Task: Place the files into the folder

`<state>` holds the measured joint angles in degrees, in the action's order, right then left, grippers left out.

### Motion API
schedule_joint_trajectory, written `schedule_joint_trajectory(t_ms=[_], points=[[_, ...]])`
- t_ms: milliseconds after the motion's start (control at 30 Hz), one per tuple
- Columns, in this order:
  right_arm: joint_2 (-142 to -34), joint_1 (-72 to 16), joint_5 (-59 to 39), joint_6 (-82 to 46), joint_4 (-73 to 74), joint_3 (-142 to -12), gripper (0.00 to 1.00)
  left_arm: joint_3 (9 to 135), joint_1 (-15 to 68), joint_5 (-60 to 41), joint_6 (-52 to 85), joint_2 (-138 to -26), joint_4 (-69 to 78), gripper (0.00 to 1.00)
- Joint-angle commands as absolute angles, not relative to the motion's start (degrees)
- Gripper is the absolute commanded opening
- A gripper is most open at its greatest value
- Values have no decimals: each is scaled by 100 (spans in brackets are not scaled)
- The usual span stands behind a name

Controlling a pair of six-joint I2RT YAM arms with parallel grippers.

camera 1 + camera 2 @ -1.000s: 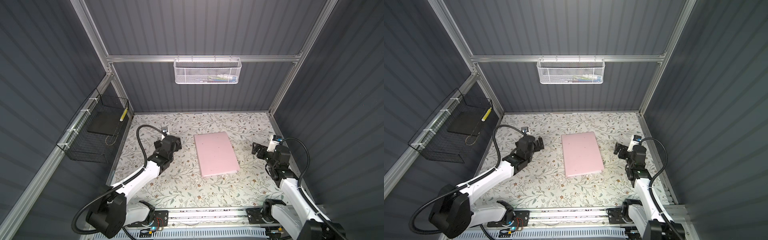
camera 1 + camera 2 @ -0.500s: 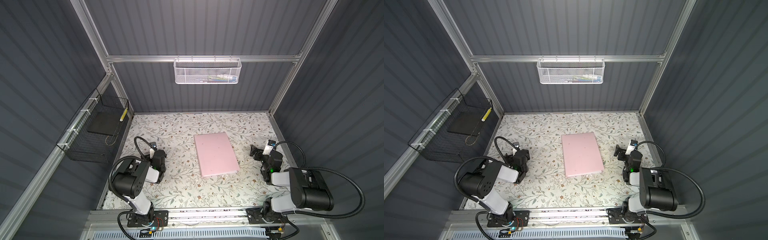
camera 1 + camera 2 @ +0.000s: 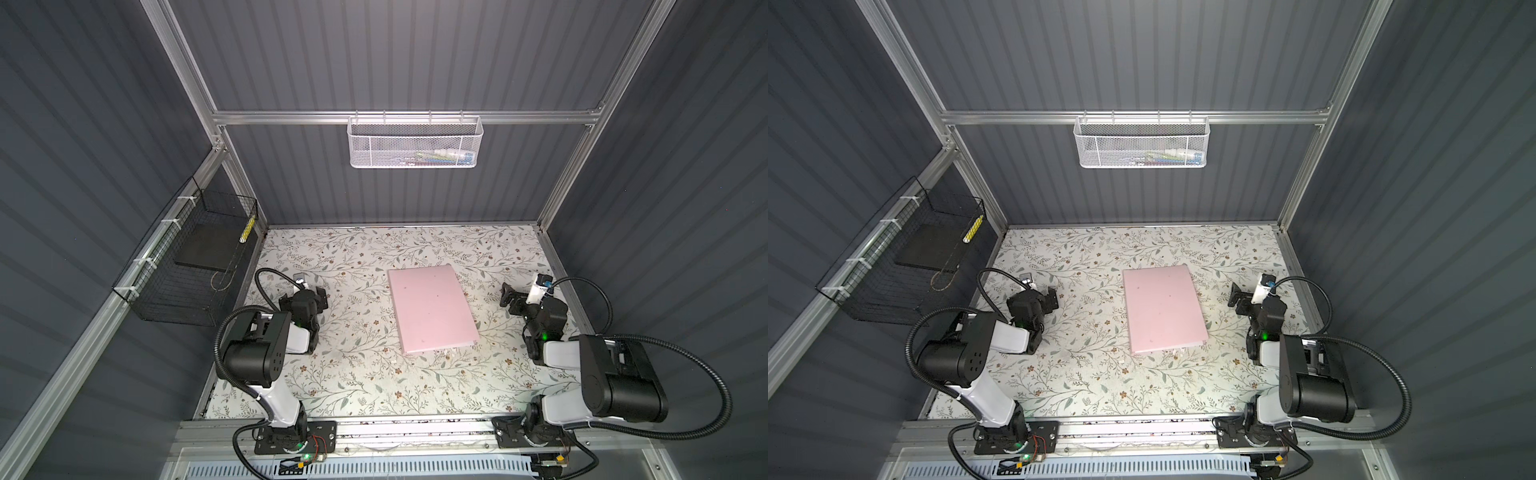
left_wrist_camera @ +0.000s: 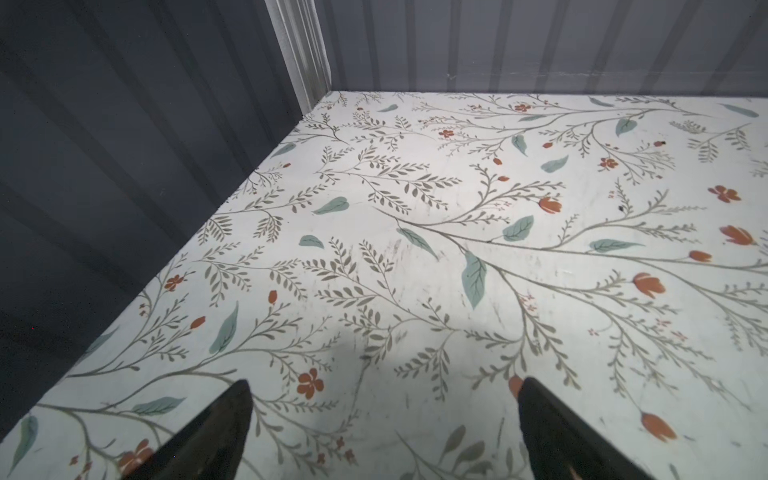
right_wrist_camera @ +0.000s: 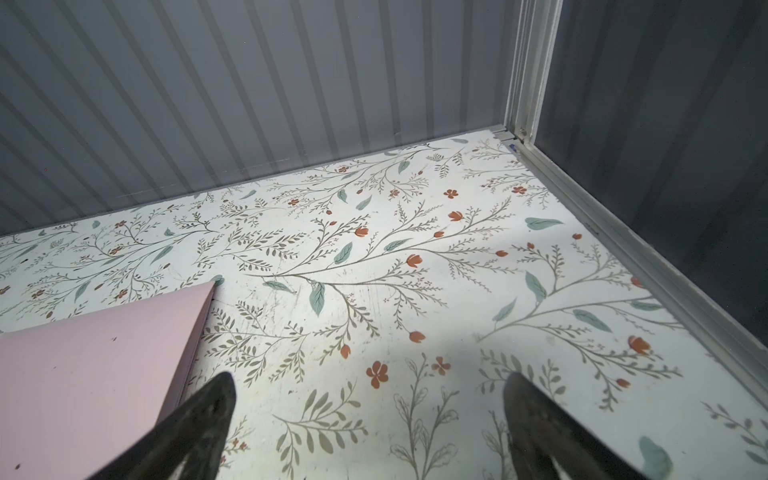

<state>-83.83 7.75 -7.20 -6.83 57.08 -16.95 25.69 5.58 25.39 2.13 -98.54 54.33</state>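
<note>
Left gripper (image 4: 384,382) and right gripper (image 5: 369,376) sit splayed and empty at the left and right sides of the floral table (image 3: 353,374), well apart from the closed pink folder (image 3: 432,309) lying between them, where white files (image 3: 461,344) peeking from its near edge suggest, we judge, the filing is done.

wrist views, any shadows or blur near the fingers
Left wrist view: soft grey shadow on the table between the dark, slightly soft fingers. Right wrist view: similar shadow ahead of the fingers; the folder edge looks sharp.
</note>
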Motion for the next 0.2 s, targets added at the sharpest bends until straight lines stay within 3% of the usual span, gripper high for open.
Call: schedule_joint_trajectory(t_ms=[0, 167], points=[[-8356, 526, -366, -426, 4991, -2133, 99, 2610, 588, 2469, 264, -9841, 5378, 100], [-8293, 466, -350, -335, 5422, -1890, 99, 2566, 633, 2505, 225, -9835, 5491, 100]])
